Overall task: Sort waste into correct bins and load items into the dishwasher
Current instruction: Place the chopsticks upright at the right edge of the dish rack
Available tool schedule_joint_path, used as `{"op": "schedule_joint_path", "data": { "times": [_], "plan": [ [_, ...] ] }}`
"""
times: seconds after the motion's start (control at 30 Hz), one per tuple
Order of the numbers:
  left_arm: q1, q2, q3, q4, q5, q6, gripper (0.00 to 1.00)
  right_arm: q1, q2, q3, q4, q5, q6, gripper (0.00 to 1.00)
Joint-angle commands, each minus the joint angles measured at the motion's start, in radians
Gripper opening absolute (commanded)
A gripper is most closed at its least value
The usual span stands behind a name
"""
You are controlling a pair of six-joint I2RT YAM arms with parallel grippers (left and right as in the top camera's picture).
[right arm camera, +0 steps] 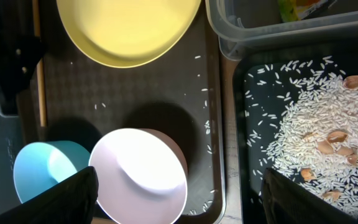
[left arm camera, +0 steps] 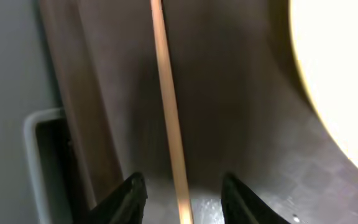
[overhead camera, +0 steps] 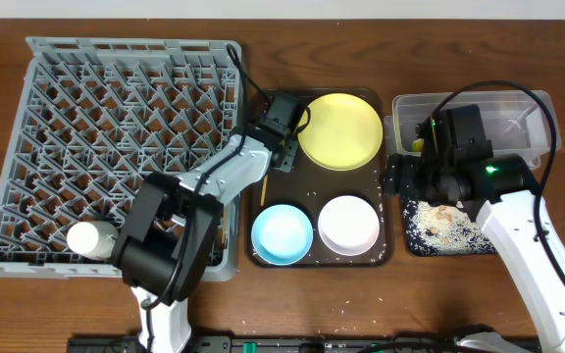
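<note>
Rice [right arm camera: 303,124] in black tray [right arm camera: 252,143], wrapper [right arm camera: 298,7] in tub [right arm camera: 272,31]

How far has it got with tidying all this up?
Waste looks mostly sorted: rice fills the black tray, and a green wrapper lies in the clear tub, though stray grains dot the brown tray. In hand: the left gripper, open, straddles a chopstick. Left: yellow plate, blue bowl and white bowl sit on that tray; a white cup lies in the dish rack.
</note>
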Motion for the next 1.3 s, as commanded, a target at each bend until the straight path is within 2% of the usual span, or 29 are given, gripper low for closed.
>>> {"op": "schedule_joint_path", "data": {
  "times": [0.0, 0.17, 0.3, 0.37, 0.57, 0.8, 0.93, 1.03, 1.27],
  "plan": [
    [0.003, 0.055, -0.005, -0.003, -0.029, 0.015, 0.40, -0.010, -0.011, 0.002, 0.000, 0.005, -0.013, 0.82],
    [0.003, 0.096, -0.005, -0.006, 0.053, 0.015, 0.29, -0.010, -0.011, 0.002, 0.000, 0.005, -0.013, 0.81],
    [0.003, 0.085, -0.003, -0.018, 0.096, 0.007, 0.13, -0.010, -0.011, 0.002, -0.001, 0.001, -0.013, 0.81],
    [0.003, 0.061, 0.003, -0.039, 0.123, 0.006, 0.08, -0.010, -0.011, 0.002, -0.001, 0.001, -0.013, 0.81],
    [0.003, -0.072, 0.031, -0.113, 0.146, -0.027, 0.08, -0.010, -0.011, 0.002, -0.002, 0.001, -0.013, 0.80],
    [0.014, -0.342, 0.031, -0.197, 0.145, -0.027, 0.08, -0.010, -0.011, 0.002, -0.002, 0.001, -0.013, 0.80],
    [0.055, -0.480, 0.030, -0.311, 0.076, -0.027, 0.08, -0.010, -0.011, 0.002, -0.002, 0.001, -0.013, 0.80],
    [0.091, -0.493, 0.018, -0.383, 0.016, -0.027, 0.08, -0.010, -0.011, 0.002, -0.001, 0.002, -0.013, 0.81],
    [0.152, -0.411, -0.049, -0.416, 0.014, -0.034, 0.08, -0.010, -0.011, 0.002, -0.001, 0.000, -0.013, 0.81]
  ]
}}
